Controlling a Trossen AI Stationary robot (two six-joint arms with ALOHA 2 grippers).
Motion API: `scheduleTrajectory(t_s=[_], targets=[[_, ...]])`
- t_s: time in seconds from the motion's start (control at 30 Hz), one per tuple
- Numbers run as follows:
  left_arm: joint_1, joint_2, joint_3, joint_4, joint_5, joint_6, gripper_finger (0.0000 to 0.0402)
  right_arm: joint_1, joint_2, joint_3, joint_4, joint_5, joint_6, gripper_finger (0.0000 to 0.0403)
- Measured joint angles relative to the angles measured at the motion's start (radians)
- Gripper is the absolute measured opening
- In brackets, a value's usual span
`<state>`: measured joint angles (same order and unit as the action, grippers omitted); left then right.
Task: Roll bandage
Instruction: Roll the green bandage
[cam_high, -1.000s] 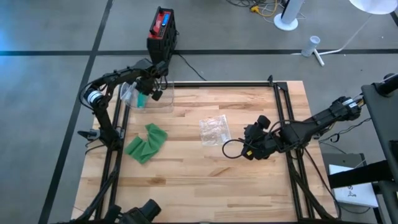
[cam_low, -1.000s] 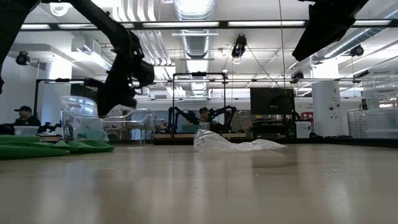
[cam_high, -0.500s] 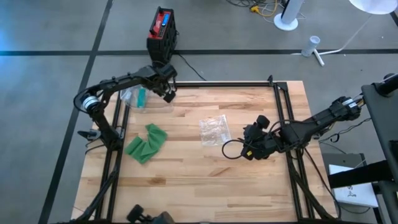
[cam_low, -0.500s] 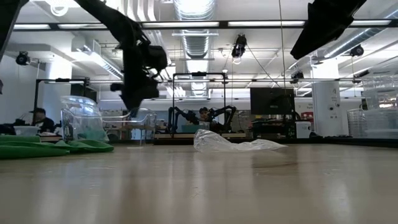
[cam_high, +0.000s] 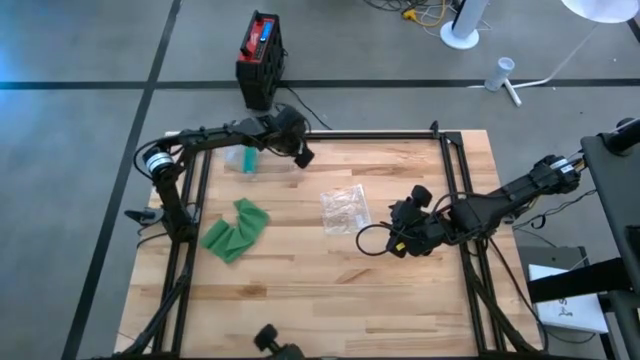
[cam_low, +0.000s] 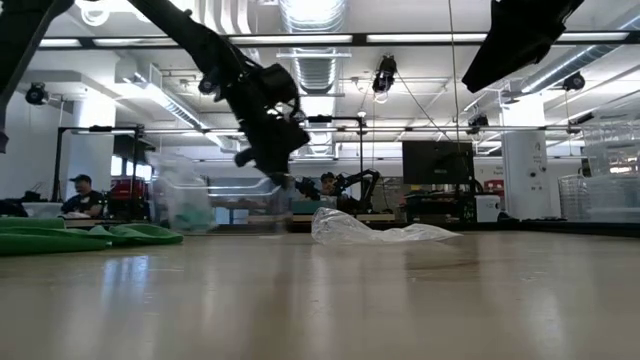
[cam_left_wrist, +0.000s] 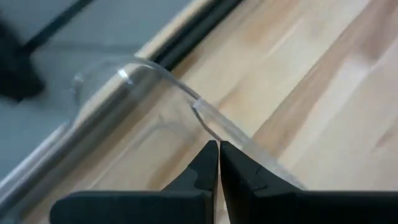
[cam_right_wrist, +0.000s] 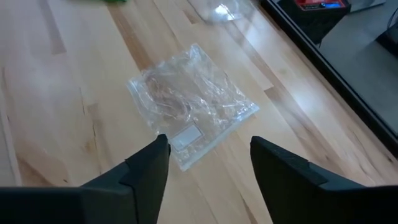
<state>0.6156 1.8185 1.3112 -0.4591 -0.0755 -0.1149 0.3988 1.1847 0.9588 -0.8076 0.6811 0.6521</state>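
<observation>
Pinching the clear plastic tub (cam_high: 247, 160) at its rim with left gripper (cam_left_wrist: 219, 149) fingers tight together, possibly tipping it off the table edge. Leaving green bandage (cam_high: 235, 229) unrolled near the left side. Holding right gripper (cam_right_wrist: 208, 155) wide over the plastic bag (cam_right_wrist: 189, 102)

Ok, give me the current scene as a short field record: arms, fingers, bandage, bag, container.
left gripper: at the table's far edge, fingers shut on the rim of the clear container
right gripper: right of centre, fingers open, holding nothing, facing the plastic bag
green bandage: unrolled, loosely folded near the left edge, untouched
plastic bag: crumpled, mid-table
clear container: something green inside
table: light wood
</observation>
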Motion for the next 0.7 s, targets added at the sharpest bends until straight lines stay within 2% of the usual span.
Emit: scheduleTrajectory(t_s=[0.23, 0.37, 0.47, 0.53, 0.63, 0.7], targets=[[-0.04, 0.031, 0.002, 0.283, 0.112, -0.011, 0.0003, 0.0, 0.0, 0.0, 0.013, -0.001, -0.003, 0.0211], [-0.047, 0.007, 0.003, 0.289, 0.122, -0.017, 0.0001, 0.0, 0.0, 0.006, 0.013, -0.001, -0.007, 0.0216], [-0.049, -0.044, 0.003, 0.255, 0.132, -0.001, 0.0002, 0.0, 0.0, 0.013, 0.014, 0.0, -0.023, 0.0221], [-0.057, -0.094, -0.012, 0.26, 0.192, 0.02, 0.0002, -0.005, 0.0, 0.014, 0.024, 0.005, -0.071, 0.0222], [-0.099, -0.171, -0.057, 0.32, 0.302, 0.045, 0.0001, -0.016, 0.0, 0.014, 0.062, 0.053, -0.161, 0.0217], [-0.143, -0.229, -0.115, 0.418, 0.332, 0.051, 0.0002, -0.028, 0.0, 0.014, 0.113, 0.084, -0.236, 0.0209]])
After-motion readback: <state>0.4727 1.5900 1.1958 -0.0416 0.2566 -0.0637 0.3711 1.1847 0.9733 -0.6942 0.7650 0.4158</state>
